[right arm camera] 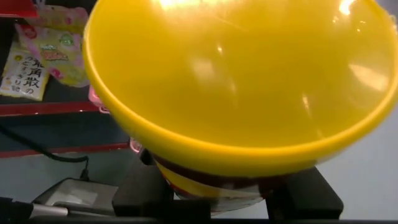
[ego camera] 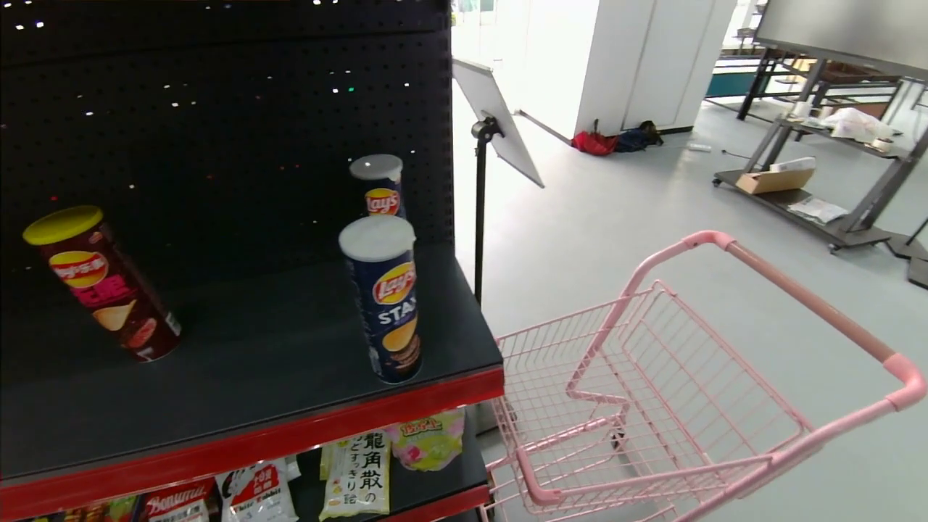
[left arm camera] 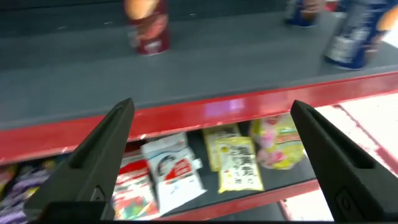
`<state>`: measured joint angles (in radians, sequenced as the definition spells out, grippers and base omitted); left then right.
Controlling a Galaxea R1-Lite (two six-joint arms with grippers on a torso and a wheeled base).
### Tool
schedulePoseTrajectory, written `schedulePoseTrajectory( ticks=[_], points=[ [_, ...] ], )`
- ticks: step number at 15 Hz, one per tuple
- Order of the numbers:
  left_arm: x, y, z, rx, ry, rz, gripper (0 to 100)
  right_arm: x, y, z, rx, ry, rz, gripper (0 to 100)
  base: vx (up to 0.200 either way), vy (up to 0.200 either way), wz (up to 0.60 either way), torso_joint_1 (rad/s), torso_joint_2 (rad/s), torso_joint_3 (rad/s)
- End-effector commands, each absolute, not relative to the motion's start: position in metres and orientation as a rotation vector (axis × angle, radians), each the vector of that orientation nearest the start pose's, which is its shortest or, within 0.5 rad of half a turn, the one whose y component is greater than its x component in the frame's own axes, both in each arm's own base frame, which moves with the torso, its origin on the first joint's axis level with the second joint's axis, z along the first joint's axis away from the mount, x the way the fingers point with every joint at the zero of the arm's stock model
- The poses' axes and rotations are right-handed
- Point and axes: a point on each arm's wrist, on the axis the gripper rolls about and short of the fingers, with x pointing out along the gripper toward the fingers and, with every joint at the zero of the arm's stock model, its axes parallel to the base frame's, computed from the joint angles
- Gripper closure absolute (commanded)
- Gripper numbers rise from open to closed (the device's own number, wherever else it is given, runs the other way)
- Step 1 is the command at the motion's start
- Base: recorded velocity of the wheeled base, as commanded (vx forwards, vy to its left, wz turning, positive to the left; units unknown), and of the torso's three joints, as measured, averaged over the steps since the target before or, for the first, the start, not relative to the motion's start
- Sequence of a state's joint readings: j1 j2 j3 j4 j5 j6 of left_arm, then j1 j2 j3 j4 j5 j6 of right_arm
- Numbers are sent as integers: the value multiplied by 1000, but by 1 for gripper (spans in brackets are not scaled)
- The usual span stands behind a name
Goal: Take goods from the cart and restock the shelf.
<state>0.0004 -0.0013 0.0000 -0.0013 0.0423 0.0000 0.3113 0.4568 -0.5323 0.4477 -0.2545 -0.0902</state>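
Note:
A yellow-lidded, dark red chip can sits close in the right wrist view, with my right gripper shut on its body below the lid. My left gripper is open and holds nothing, facing the shelf's red front edge. On the black shelf board stand a dark red can with a yellow lid at the left, a blue can near the front right corner, and a second blue can behind it. To the right of the shelf is the pink wire cart; its basket looks empty.
Snack bags fill the lower shelf under the red edge. A stand with a tilted white board rises just right of the shelf. Open grey floor lies beyond the cart, with trolleys at the far right.

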Motion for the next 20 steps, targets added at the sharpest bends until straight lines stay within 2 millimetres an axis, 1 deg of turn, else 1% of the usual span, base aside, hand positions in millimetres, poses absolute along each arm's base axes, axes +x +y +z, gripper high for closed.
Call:
schedulePoseTrajectory(
  ticks=[1, 2, 5, 6, 8, 11, 13, 20],
  points=[
    [-23, 1, 76, 0, -2, 44, 0, -3, -7, 183, -195, 361, 73, 100, 0, 0, 600, 22, 7, -7],
    [-23, 1, 76, 0, -2, 44, 0, -3, -7, 183, -195, 361, 74, 100, 0, 0, 600, 2, 2, -2],
    [-23, 1, 76, 0, -2, 43, 0, -4, -7, 182, -187, 356, 74, 100, 0, 0, 0, 0, 0, 0],
    [-23, 1, 76, 0, -2, 44, 0, -8, -8, 181, -176, 332, 76, 100, 0, 0, 0, 0, 0, 0],
    [-23, 1, 76, 0, -2, 44, 0, -10, -9, 169, -123, 279, 73, 100, 0, 0, 0, 0, 0, 0],
    [-23, 1, 76, 2, -2, 43, 0, -16, -11, 150, -111, 246, 84, 100, 0, 0, 0, 0, 0, 0],
    [-23, 1, 76, 2, -2, 43, 0, -17, -11, 147, -110, 242, 84, 100, 0, 200, 0, 2, 2, 5],
    [-23, 1, 76, 2, -2, 43, 0, -17, -11, 147, -110, 243, 86, 100, -200, 200, 0, 0, 6, 0]
  ],
)
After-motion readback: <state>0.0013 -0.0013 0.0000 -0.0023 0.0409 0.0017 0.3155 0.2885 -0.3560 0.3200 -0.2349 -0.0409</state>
